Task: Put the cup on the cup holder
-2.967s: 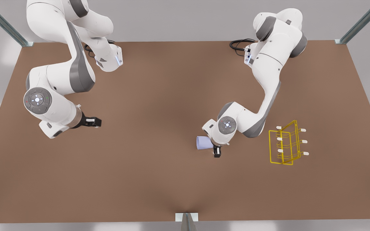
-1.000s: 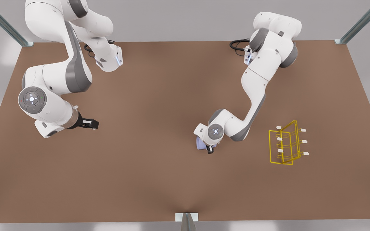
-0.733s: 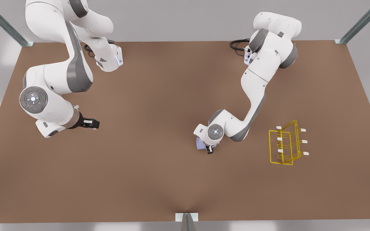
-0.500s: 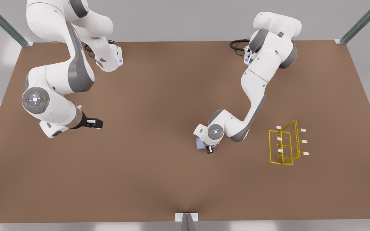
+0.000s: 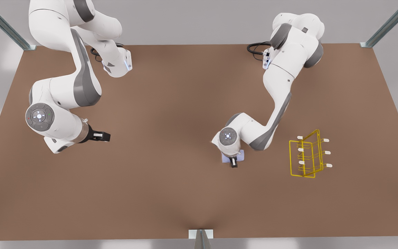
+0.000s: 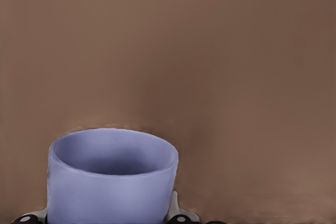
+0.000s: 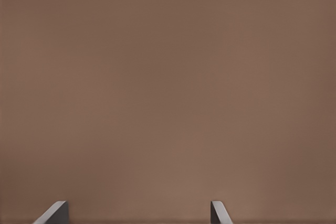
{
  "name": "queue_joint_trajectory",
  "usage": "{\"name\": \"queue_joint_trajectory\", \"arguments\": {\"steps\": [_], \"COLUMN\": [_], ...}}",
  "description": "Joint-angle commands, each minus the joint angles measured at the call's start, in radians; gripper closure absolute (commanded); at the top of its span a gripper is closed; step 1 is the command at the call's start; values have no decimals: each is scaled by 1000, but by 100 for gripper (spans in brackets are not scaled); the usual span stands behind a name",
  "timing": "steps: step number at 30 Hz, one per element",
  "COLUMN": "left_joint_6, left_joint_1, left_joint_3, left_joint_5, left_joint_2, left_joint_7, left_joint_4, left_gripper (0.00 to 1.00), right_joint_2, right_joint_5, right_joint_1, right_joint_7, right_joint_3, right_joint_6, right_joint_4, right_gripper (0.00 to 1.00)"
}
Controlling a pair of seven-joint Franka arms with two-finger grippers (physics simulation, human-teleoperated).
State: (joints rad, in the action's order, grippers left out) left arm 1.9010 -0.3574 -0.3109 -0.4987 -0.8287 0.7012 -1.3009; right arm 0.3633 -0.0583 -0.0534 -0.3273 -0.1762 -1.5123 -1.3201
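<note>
Left gripper [image 5: 233,162] now grips the small pale lavender cup [image 6: 112,177], carried toward the yellow wire cup holder [image 5: 306,155]; transfer underway. Right gripper [image 5: 99,136] waits, fingers apart

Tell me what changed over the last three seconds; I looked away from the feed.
The left claw closed on the cup, which lay on its side beside it, and has carried it a little toward the cup holder. The right claw, open, waits at the front view's left, barely shifted. The holder stayed put.
</note>
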Motion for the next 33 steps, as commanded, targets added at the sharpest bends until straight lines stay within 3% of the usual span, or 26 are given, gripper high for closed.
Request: {"name": "queue_joint_trajectory", "arguments": {"steps": [1, 4, 10, 18, 27, 33], "left_joint_6": [-397, -680, -721, -654, -755, -755], "left_joint_1": [-38, -107, -114, -6, 46, 60], "left_joint_3": [-5, -5, 61, 105, 107, 105], "left_joint_5": [-311, -820, -1288, -1482, -1414, -1384], "left_joint_2": [2, -1, -38, -104, -27, -36], "left_joint_7": [-22, 32, 176, 169, 173, 156], "left_joint_4": [35, 35, 18, 20, -209, -192], "left_gripper": [17, 18, 18, 18, 18, 17], "right_joint_2": [-1, -1, -4, -6, -1, -1], "right_joint_5": [0, 0, 0, -35, -55, -57], "right_joint_1": [-2, -5, -12, -42, -37, -37], "right_joint_7": [5, 5, 5, 5, 5, 5], "right_joint_3": [0, 0, -2, -6, -6, -6], "right_joint_6": [0, 0, 0, 0, -11, -23], "right_joint_4": [1, 1, 7, 10, 10, 4], "right_gripper": [0, 0, 0, 0, 0, 0]}}
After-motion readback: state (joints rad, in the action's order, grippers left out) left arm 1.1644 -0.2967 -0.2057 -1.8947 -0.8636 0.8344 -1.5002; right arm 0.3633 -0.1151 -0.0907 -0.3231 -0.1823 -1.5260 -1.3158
